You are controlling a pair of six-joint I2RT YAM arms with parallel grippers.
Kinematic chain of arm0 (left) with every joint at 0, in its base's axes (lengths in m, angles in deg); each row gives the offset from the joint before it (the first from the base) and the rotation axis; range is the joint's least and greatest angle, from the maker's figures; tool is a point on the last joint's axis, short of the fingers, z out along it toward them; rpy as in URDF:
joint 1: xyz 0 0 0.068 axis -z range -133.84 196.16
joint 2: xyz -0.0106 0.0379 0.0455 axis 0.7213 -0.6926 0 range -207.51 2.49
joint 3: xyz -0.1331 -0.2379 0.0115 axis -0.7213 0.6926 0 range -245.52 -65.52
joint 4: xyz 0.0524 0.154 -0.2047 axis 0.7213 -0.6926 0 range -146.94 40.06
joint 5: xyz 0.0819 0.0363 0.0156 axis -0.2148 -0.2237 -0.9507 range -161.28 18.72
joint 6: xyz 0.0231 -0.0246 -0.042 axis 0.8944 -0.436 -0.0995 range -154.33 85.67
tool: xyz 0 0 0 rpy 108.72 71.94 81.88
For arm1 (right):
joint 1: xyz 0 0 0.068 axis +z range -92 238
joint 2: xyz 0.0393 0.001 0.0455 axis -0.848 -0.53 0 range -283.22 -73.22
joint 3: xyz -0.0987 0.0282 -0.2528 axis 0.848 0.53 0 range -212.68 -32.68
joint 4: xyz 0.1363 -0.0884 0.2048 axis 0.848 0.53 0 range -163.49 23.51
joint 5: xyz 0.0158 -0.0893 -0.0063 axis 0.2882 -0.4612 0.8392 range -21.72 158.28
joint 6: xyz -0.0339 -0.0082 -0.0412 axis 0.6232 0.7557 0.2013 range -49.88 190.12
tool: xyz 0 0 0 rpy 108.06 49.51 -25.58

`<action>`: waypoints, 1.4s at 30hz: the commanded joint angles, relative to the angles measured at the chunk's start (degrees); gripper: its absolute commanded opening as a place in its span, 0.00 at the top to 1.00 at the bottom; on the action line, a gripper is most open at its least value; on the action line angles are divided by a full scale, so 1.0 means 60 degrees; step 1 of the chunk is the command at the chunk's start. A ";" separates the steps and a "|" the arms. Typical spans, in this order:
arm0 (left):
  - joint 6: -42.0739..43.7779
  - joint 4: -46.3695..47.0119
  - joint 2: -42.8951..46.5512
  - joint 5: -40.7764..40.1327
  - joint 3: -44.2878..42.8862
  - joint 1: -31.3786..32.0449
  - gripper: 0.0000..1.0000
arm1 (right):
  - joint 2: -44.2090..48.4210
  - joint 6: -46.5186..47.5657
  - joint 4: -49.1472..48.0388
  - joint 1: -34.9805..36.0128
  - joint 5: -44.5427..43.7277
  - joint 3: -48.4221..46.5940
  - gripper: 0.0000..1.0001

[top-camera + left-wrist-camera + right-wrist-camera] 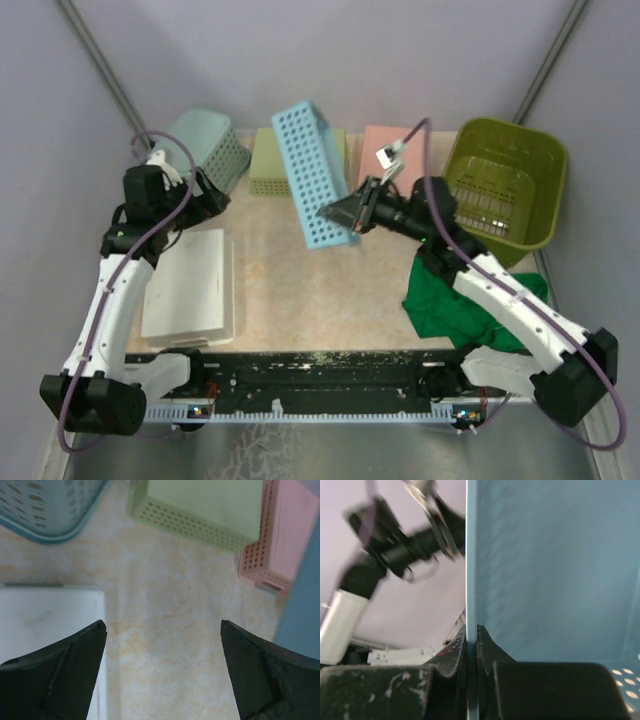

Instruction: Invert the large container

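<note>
Olive-green large container (505, 185) sits at the far right corner of the table (310, 290) in the top view. Mouth up, slotted base showing, well apart from both my claws. My right gripper (335, 213) is clamped on an edge of the blue basket (310, 165), which is held tilted in the air above mid-table. Green cloth (440, 305) lies under that arm. My left gripper (213, 200) is spread wide and empty, just beside the teal basket (210, 145). White basket (190, 285) lies flat face up, near it. Yellow-green basket (268, 160) and pink basket (385, 150) sit along the far edge, between the teal basket and the large container.

Left wrist: both fingers (75, 670) far apart, bare table between them, nothing held. White basket at left, with teal, yellow-green and pink ahead.

Right wrist: jaws pinched tight on the thin blue wall, one finger on each side.
</note>
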 commanded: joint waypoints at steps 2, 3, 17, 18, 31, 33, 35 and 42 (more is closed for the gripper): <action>-0.0246 -0.0947 0.0259 0.0101 -0.1334 -0.1085 0.00 | -0.1108 -0.1518 -0.3568 0.1532 -0.0186 0.1017 1.00; -0.0375 -0.0922 0.0349 0.0183 -0.1380 -0.1103 0.00 | -0.1457 -0.1891 -0.3982 0.1731 -0.0143 0.1115 1.00; -0.0717 -0.0210 0.1482 0.1003 -0.0866 -0.1098 0.00 | -0.6769 -0.9420 -1.4470 0.2386 -0.0283 0.2847 1.00; -0.0667 -0.0244 0.1502 0.0973 -0.0874 -0.1110 0.00 | -0.7090 -0.9827 -1.5064 0.2386 -0.0508 0.3039 1.00; -0.0516 0.0012 0.1422 0.1530 -0.0242 -0.1100 0.00 | -0.7682 -1.0119 -1.5528 0.2215 -0.1469 0.6816 0.68; -0.0607 0.0198 0.1419 0.2022 -0.0042 -0.1098 0.00 | -0.7607 -0.9876 -1.5384 0.2172 -0.1448 0.7193 0.55; -0.0596 0.0295 0.1360 0.2392 0.0132 -0.1087 0.00 | -0.7382 -0.9577 -1.4974 0.2160 -0.1422 0.7469 0.46; -0.0273 0.0246 0.1279 0.2646 0.0328 -0.1085 0.00 | -0.4819 -0.7325 -0.9399 0.2122 -0.1503 0.7489 0.21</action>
